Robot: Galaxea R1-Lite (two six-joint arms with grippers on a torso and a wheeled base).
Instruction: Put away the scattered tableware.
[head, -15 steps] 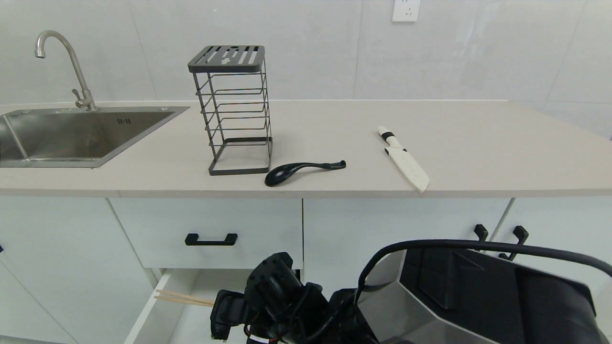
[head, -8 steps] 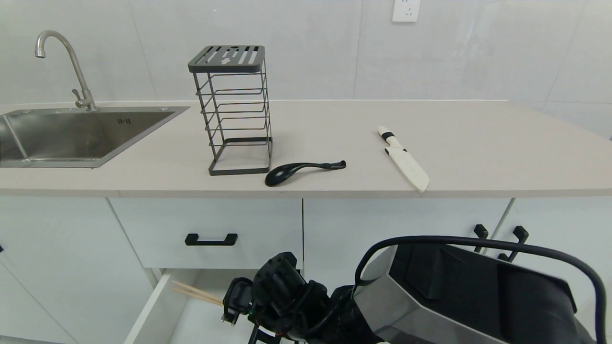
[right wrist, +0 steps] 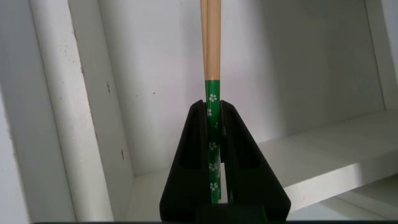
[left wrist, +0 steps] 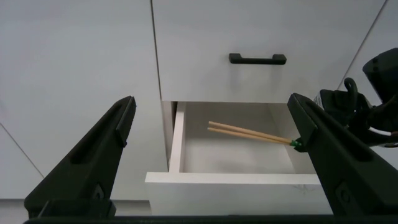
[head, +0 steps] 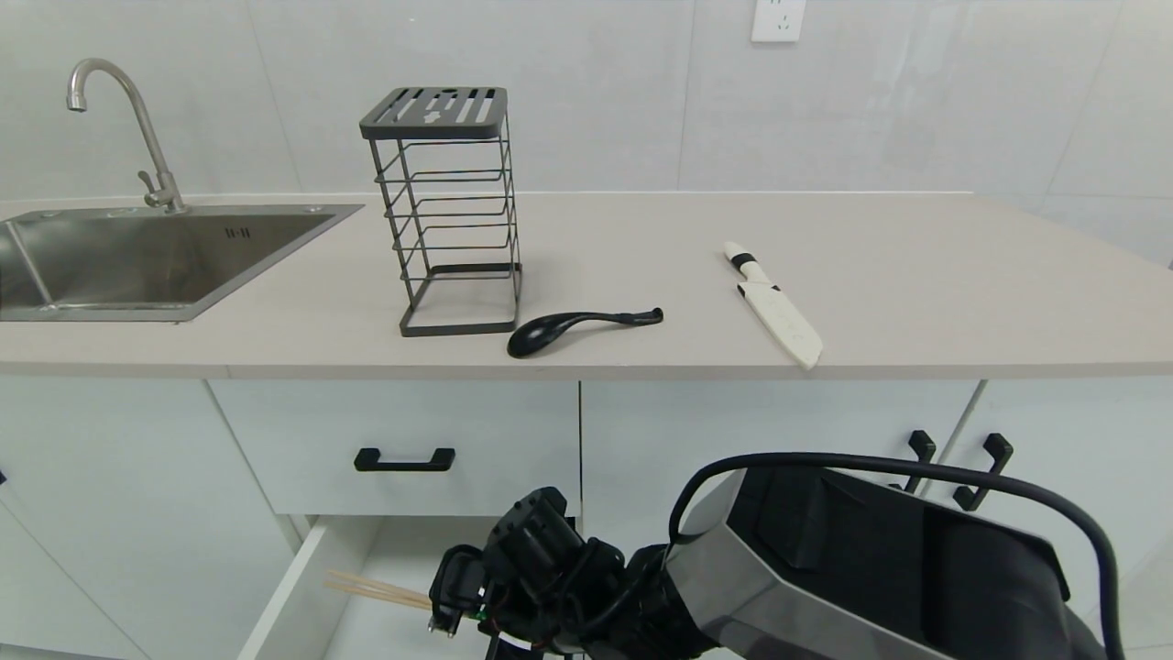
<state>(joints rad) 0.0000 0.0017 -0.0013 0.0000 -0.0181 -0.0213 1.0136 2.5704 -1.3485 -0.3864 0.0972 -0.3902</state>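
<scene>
Chopsticks (head: 376,591): a pair of thin wooden sticks with a green patterned butt end. They sit low in the head view, left of centre, over the open drawer (head: 293,587).

Right gripper (right wrist: 213,124): closed tight on the green end, both sticks pinched side by side between the jaws. The bare tips point away, toward the drawer's left wall.

Left gripper (left wrist: 211,102): spread wide with nothing between the jaws, facing the drawer front from outside.

Handling, judged:
- Very light and stiff.
- The smooth round shafts are likely to roll or scissor apart if the pinch slackens.
- A hold at the butt leaves a long free length, so small wrist turns swing the tips widely.
- Not fragile; a low release should do.

Room and edges:
- The drawer floor looks bare and longer than the sticks.
- The side wall (left wrist: 176,140) and front rim are what the tips could catch on.
- The closed drawer front above limits height.

On the worktop (head: 916,275):
- A black spoon (head: 568,328) lies centre, near the front edge beside a wire rack (head: 449,211).
- A white knife (head: 774,307) lies to the right, its tip close to the edge.
- Open surface lies around both.
</scene>
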